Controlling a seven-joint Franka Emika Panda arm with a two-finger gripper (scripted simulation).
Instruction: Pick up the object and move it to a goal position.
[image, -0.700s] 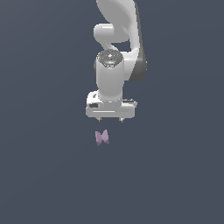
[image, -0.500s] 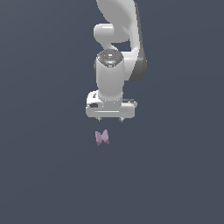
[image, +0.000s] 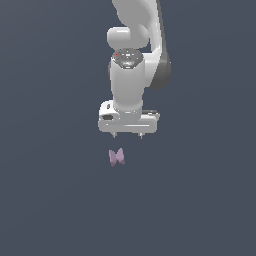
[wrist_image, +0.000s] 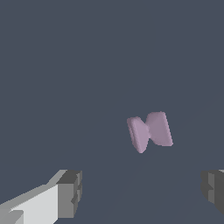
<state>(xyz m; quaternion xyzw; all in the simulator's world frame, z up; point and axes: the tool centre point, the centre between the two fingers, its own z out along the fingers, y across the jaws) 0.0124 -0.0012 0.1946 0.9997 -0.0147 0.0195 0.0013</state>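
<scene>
The object (image: 116, 157) is a tiny pale lilac-pink bow-tie shape lying on the dark grey surface. In the exterior view it sits just below my gripper (image: 127, 135), slightly toward the exterior view's left of it. My gripper is open and empty, its short fingertips (image: 115, 135) pointing down, apart from the object. In the wrist view the object (wrist_image: 149, 131) lies ahead of my gripper (wrist_image: 142, 190), between the lines of the two wide-apart dark fingertips (wrist_image: 70, 192), closer to the other fingertip (wrist_image: 214, 189).
A plain dark grey surface (image: 50, 200) fills both views. The white arm (image: 132, 60) rises above the gripper to the top of the exterior view.
The gripper has shifted very slightly; the object has not moved. The fingers remain open.
</scene>
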